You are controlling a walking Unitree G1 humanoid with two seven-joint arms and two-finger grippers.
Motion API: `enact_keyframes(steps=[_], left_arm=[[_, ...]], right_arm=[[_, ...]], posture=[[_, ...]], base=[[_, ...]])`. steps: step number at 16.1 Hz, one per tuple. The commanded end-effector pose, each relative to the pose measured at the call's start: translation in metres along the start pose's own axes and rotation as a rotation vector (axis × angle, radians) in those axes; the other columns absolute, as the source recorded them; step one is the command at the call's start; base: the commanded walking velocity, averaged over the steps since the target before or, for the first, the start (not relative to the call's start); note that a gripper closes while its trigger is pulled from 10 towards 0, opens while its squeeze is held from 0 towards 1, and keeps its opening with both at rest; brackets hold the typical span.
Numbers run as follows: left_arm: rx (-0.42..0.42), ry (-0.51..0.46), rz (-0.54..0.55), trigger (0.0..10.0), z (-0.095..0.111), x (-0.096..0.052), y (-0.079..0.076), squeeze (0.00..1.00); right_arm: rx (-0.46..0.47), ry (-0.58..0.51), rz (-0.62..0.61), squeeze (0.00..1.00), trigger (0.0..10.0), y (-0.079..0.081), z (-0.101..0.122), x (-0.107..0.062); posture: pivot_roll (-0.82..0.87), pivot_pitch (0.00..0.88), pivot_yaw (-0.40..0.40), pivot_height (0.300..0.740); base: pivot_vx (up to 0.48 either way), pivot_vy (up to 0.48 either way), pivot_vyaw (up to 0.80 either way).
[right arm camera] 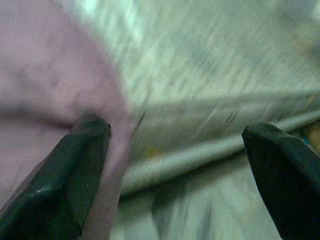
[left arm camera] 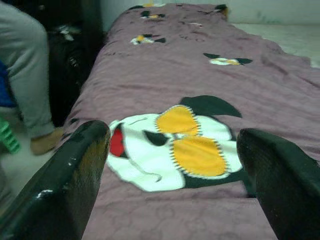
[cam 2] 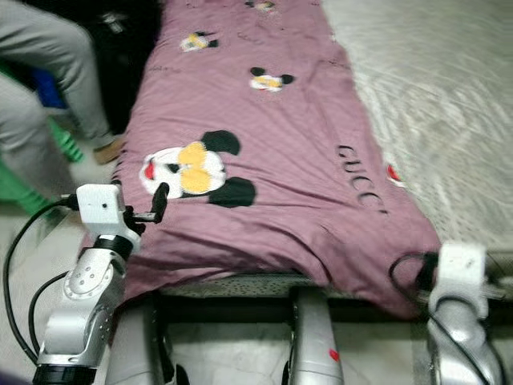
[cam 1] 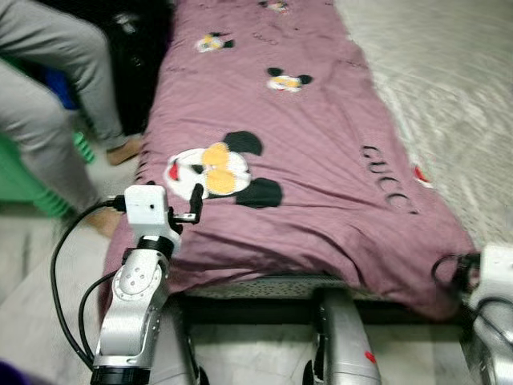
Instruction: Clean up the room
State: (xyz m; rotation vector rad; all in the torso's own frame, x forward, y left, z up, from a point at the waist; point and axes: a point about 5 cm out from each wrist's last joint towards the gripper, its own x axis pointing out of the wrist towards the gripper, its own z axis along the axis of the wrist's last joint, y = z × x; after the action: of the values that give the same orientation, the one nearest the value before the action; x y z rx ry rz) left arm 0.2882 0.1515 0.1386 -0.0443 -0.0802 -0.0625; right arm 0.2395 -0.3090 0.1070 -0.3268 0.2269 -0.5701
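A mauve blanket (cam 1: 321,160) with cartoon mouse patches and black lettering lies flat along the bed. My left gripper (left arm camera: 172,150) is open at the blanket's near left corner, well above the cloth, with the big mouse patch (cam 1: 212,170) straight beyond its fingers. Nothing is between them. My right gripper (right arm camera: 175,135) is open at the near right corner. One of its fingers (right arm camera: 65,170) is against the blanket's hanging edge, and the pale sheet lies between the two. The right wrist (cam 1: 493,277) shows low at the right.
A pale patterned sheet (cam 1: 449,88) covers the bed to the right of the blanket. A person in grey trousers (cam 1: 48,72) sits at the left by a green stool (cam 1: 24,176), feet on the floor close to the bed. A black object (cam 1: 140,56) stands behind.
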Motion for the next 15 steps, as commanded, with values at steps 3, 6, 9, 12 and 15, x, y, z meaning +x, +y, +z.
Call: enact_keyframes(steps=[3,6,9,12,15], left_arm=[[0.021,0.009,-0.006,10.0,-0.002,-0.006,0.005,0.0],[0.023,0.01,-0.007,10.0,-0.002,-0.008,0.007,0.0],[0.019,0.016,-0.028,10.0,-0.004,-0.006,0.003,0.0],[0.022,0.015,-0.034,10.0,-0.003,-0.001,0.002,0.0],[0.028,0.005,-0.025,10.0,0.0,0.001,0.006,0.0]], right_arm=[[0.008,-0.134,0.156,0.0,10.0,0.016,0.026,-0.025],[0.0,0.023,0.241,0.0,10.0,0.015,-0.017,-0.055],[-0.096,0.269,0.362,0.0,10.0,0.017,-0.078,-0.078],[-0.075,0.405,0.322,0.0,10.0,0.013,-0.105,-0.072],[-0.169,0.199,0.105,0.0,10.0,-0.016,-0.069,-0.038]], posture=[[-0.1,0.068,0.015,0.507],[-0.1,0.069,0.013,0.507],[-0.11,0.077,0.024,0.507],[-0.11,0.081,0.029,0.507],[-0.11,0.078,0.031,0.507]], base=[[0.0,0.0,0.0],[0.0,0.0,0.0],[0.0,0.0,0.0],[0.0,0.0,0.0],[0.0,0.0,0.0]])
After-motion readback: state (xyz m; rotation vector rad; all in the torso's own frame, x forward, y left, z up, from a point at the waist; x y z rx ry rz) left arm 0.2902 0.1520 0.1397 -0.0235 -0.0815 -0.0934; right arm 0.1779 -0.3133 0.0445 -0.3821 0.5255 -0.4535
